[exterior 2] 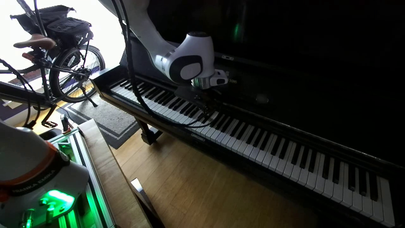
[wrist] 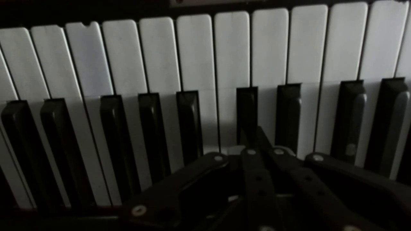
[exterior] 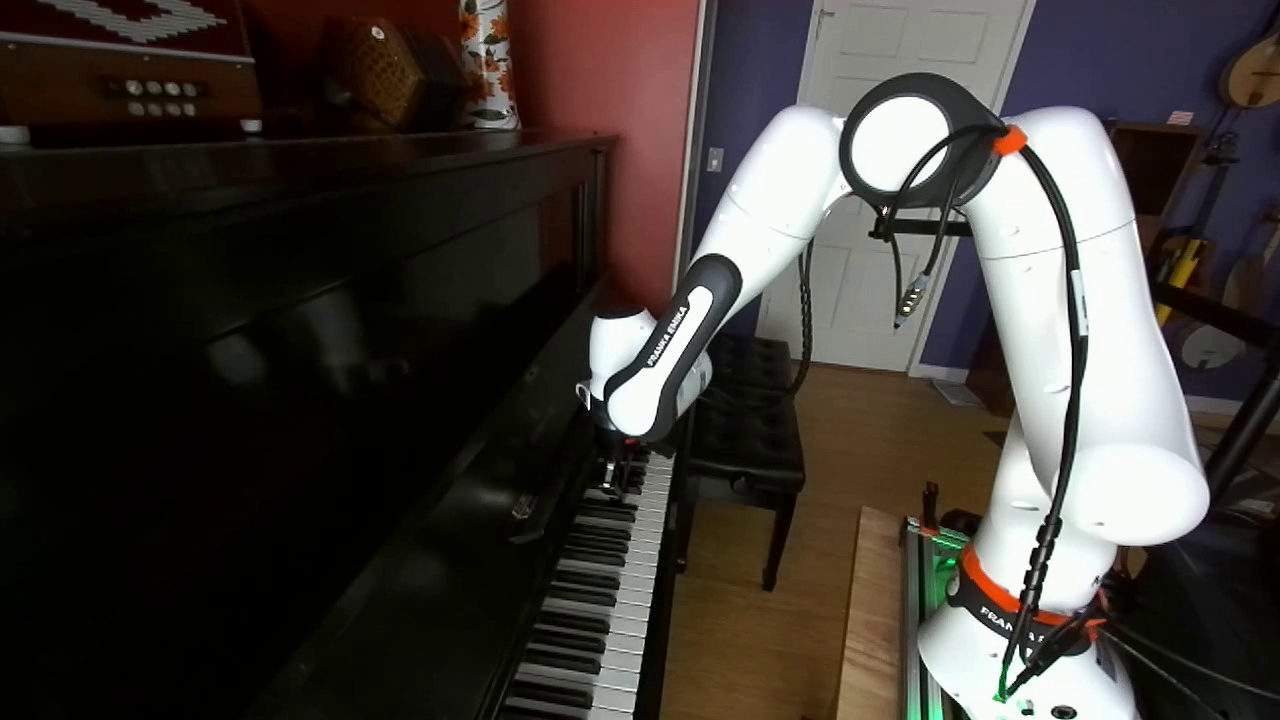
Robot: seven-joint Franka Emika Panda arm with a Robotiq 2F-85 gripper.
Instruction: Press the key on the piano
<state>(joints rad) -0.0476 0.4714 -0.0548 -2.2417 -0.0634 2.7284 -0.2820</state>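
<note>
The glossy black upright piano stands in both exterior views, at the left of an exterior view (exterior: 400,270) and across the right of an exterior view (exterior 2: 316,79). Its keyboard (exterior: 630,600) also fills the wrist view (wrist: 196,48). My gripper (wrist: 255,133) points down over the back part of the keys and appears shut, with nothing seen between its fingers. Its tips lie over a black key (wrist: 247,102) right of the middle. Whether they touch or press that key I cannot tell. The gripper is small and dark in both exterior views (exterior: 611,482) (exterior 2: 205,109).
A black tufted bench (exterior: 745,430) stands beyond the arm along the keyboard. The arm's cable (exterior 2: 134,85) loops down in front of the keys. An accordion (exterior: 130,75) and a concertina (exterior: 380,75) sit on the piano top. A bicycle (exterior 2: 71,69) stands beyond the keyboard's far end.
</note>
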